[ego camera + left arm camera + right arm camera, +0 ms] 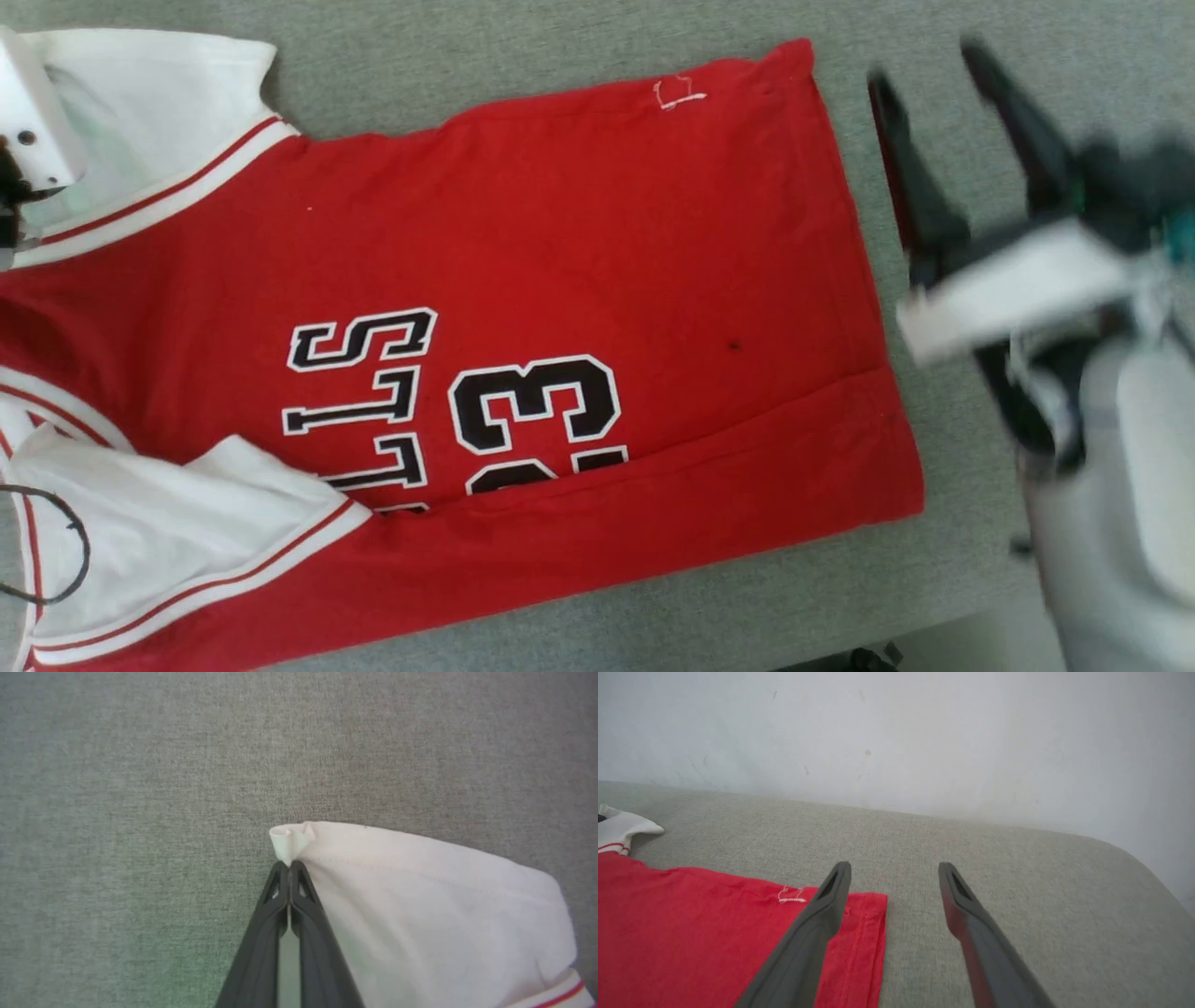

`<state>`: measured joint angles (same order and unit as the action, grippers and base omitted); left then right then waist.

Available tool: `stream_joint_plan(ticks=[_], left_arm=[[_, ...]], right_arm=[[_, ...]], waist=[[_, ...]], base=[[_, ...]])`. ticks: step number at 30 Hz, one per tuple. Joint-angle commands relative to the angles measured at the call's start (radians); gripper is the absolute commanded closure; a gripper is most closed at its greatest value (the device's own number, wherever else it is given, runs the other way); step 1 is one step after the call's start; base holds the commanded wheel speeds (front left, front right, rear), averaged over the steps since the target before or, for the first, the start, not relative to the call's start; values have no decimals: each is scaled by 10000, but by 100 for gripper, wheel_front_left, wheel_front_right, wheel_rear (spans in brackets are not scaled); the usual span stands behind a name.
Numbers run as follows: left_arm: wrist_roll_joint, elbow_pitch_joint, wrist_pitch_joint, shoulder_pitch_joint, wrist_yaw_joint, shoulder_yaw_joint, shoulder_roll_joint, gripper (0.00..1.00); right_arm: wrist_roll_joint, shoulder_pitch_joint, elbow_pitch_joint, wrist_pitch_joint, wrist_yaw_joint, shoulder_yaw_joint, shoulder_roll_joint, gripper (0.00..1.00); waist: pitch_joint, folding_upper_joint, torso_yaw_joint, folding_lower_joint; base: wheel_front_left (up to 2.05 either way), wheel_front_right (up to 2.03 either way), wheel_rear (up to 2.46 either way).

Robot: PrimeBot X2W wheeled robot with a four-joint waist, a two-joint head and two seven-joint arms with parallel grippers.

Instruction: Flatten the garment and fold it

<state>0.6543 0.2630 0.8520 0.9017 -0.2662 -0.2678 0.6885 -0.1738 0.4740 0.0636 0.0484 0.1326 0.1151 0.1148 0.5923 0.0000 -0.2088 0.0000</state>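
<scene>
The garment [579, 243], red with white sleeves and black "LLS" and "23" showing, lies flat across the grey table, its hem to the right. Its near long edge is folded up over part of the lettering. In the left wrist view my left gripper [289, 862] is shut on the corner of the far white sleeve [420, 905], and a small tuft of cloth sticks out past the tips. The left arm's white wrist [33, 112] sits over that sleeve in the head view. My right gripper [924, 65], blurred, hangs open just right of the hem; its left finger [831, 896] is just right of the far hem corner [868, 914].
The grey fabric tabletop [934, 579] ends at a near edge in the lower right of the head view. A white wall [896, 742] rises behind the table's rounded far corner. A black cable [79, 551] loops over the near sleeve.
</scene>
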Motion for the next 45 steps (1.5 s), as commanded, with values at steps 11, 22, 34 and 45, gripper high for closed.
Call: stream_joint_plan(ticks=[11, 22, 34, 45], left_arm=[[87, -67, -423, -23, 367, -435, -534, 100], [260, 341, -1031, -9, 717, -519, -880, 100], [644, -198, -4092, -1373, 1577, 331, -951, 100], [1642, -2276, -5328, -5536, 1236, 1541, -832, 100]], right_arm=[[106, 3697, -3396, 5757, -19, 572, 233, 0], [-396, 4722, -4433, 8949, -19, 1203, 407, 100], [-1132, 3314, -2907, 6252, -19, 1225, 861, 100], [-1434, 624, -2238, 3770, -19, 1331, 1633, 100]], waist=[[255, 0, 686, 0], [317, 0, 924, 0], [-999, 0, 1082, 0], [-3003, 0, 1630, 0]], base=[[0, 0, 0], [0, 0, 0], [0, 0, 0], [0, 0, 0]])
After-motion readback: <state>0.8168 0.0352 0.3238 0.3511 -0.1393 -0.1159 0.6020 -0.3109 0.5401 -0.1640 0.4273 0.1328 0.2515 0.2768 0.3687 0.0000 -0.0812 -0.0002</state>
